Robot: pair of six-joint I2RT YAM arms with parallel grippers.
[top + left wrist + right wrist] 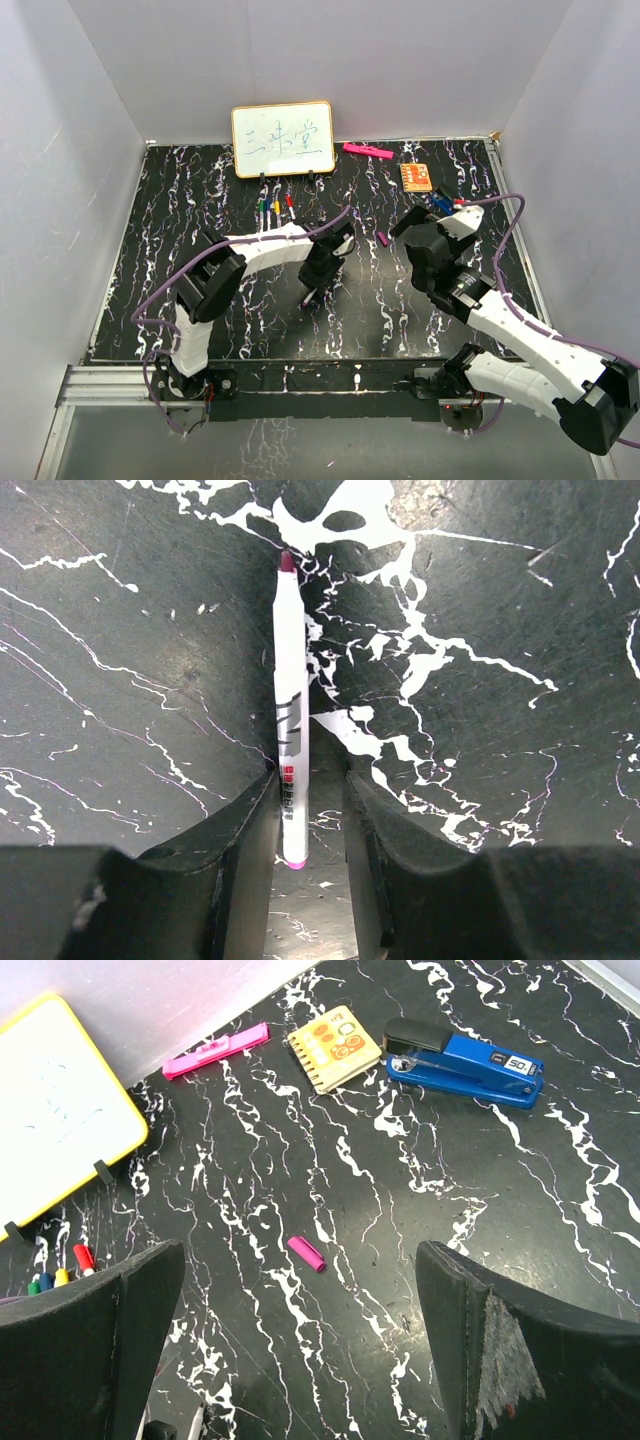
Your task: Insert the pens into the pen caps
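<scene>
A white-barrelled pen [290, 710] with a dark magenta tip lies on the black marbled table [180, 300]. Its pink rear end sits between the fingers of my left gripper [310, 780], close to the left finger. The jaws stand apart around it, wider than the barrel. In the top view the left gripper [312, 293] is at the table's middle. A magenta pen cap [307, 1254] lies loose on the table, also seen in the top view [382, 239]. My right gripper [300, 1265] hangs above it, wide open and empty; in the top view the right gripper [402, 224] is just right of the cap.
Four capped pens, green, blue, yellow and red [275, 208], lie in front of a small whiteboard [283, 139]. A pink bar [367, 151], an orange notebook [416, 176] and a blue stapler [465, 1060] lie at the back right. White walls close in three sides.
</scene>
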